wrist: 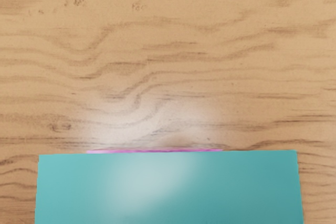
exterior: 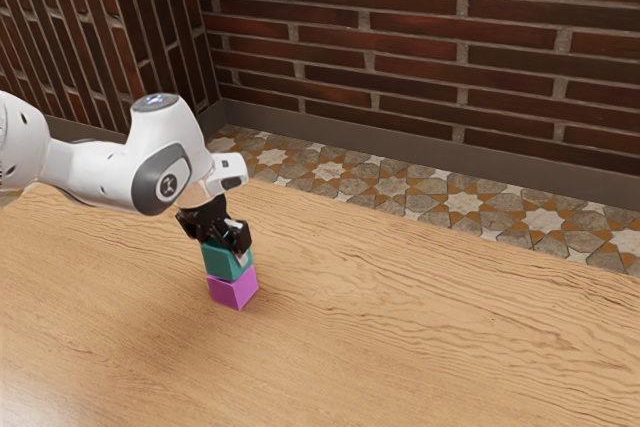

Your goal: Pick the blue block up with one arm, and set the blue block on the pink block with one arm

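Placement stage, one arm. Blue block (exterior: 224, 264) sits on top of pink block (exterior: 232, 291), faces touching, both upright on the bench (exterior: 420, 327) towards the exterior view's left. Pincer (exterior: 226, 245) is directly above the blue block, right at its upper part. We cannot tell whether it is clamped on the block or has let go. In the wrist view a thin pink strip shows just past the blue block's far edge, so the two look closely aligned. Key relation: the block lies straight below the pincer, with no sideways offset. We judge that the remaining move is to release if needed, then lift off vertically. Any sideways drag risks toppling the stack.
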